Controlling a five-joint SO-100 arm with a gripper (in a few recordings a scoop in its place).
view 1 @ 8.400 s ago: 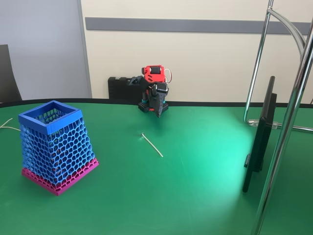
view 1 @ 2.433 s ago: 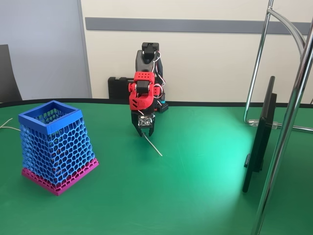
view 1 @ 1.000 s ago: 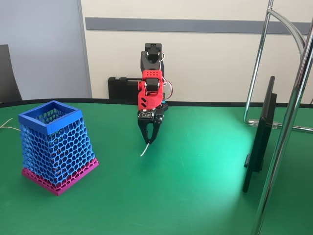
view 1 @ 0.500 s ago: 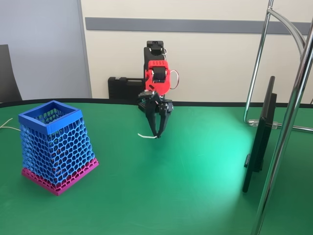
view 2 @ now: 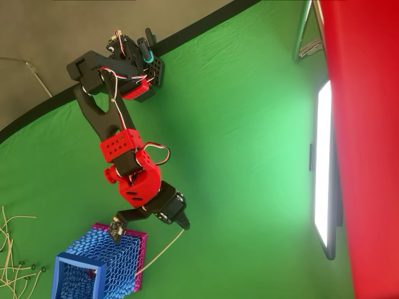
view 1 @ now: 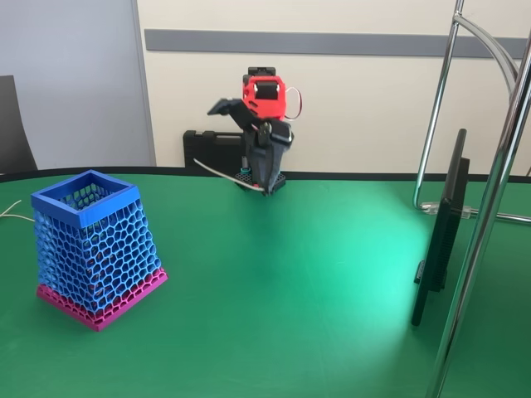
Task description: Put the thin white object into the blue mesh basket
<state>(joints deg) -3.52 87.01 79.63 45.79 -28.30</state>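
Hand (view 1: 264,184) pinched shut on one end of the thin white stick (view 1: 220,175) — lifted clear of the green worktop (view 1: 315,274), free end pointing toward the blue mesh basket (view 1: 86,199) — apparently for the carry over.

A broad table covered in smooth green felt-like material (view 1: 274,315) fills the near ground, its far edge curving and trimmed in black. Behind it stands a cream wall (view 1: 357,99) crossed by a grey horizontal rail (view 1: 332,43), with a grey panel (view 1: 66,83) at far left. Shiny chrome stand tubes (view 1: 489,207) rise at right beside a thin black screen (view 1: 444,228). A dark chair back, possibly, sits at the left edge (view 1: 12,124).
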